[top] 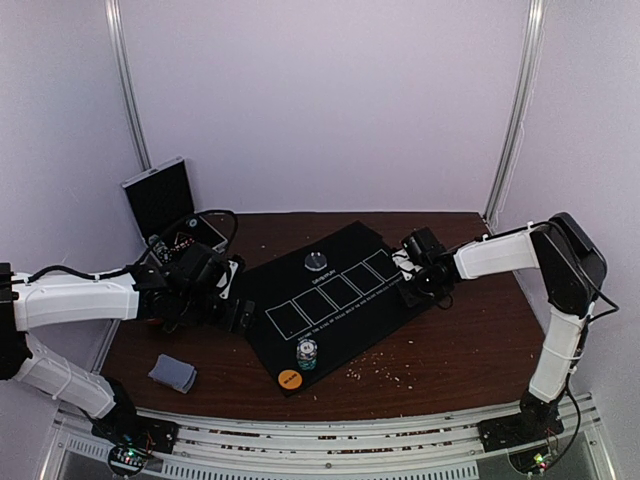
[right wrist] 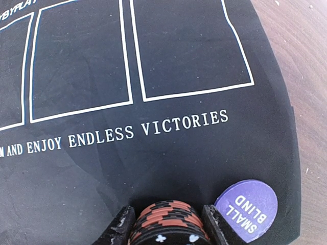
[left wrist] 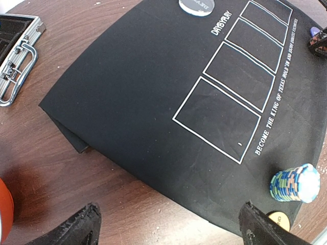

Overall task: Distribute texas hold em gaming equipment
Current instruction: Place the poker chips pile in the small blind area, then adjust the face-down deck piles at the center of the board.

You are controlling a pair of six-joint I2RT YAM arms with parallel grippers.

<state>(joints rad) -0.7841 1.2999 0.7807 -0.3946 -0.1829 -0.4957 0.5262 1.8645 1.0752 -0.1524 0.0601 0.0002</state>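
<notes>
A black mat with white card boxes lies mid-table. My right gripper is at the mat's right corner, shut on a red-and-black poker chip stack that rests on the mat. A purple "small blind" disc lies just right of it. My left gripper is open and empty over the wood by the mat's left edge. A blue-green-white chip stack and an orange disc sit at the mat's near corner. A clear disc lies at the far edge. A grey-blue deck of cards lies at the front left.
A silver hinged case stands open at the back left, its latch showing in the left wrist view. A red bowl's rim shows at the left edge. Small crumbs dot the wood at the front right.
</notes>
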